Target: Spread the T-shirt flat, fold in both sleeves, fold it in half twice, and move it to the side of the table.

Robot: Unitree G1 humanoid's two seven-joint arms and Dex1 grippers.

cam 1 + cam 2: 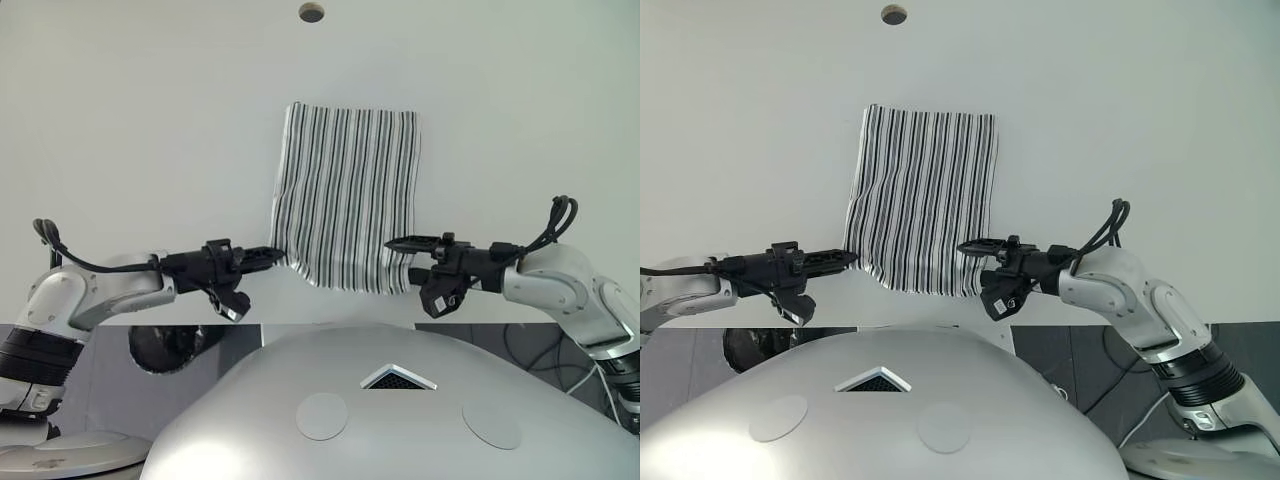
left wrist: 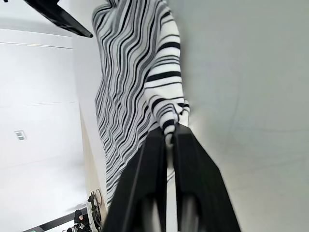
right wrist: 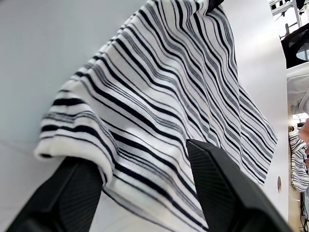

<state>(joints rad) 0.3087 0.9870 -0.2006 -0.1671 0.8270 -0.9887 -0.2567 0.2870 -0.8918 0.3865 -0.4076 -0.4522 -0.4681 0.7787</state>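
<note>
Fingers of the left gripper (image 1: 277, 253) pinch the near left corner of the folded black-and-white striped T-shirt (image 1: 347, 195) lying mid-desk on the white desk (image 1: 150, 120). Fingers of the right gripper (image 1: 392, 243) are partly open around its near right corner.

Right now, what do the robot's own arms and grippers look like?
The left arm and right arm have smooth silver-grey shells with black ribbed bands further up. A black cable loops off each forearm. The left gripper and right gripper are all black, each with a boxy module under the wrist and two long, flat, tapered fingers.
</note>
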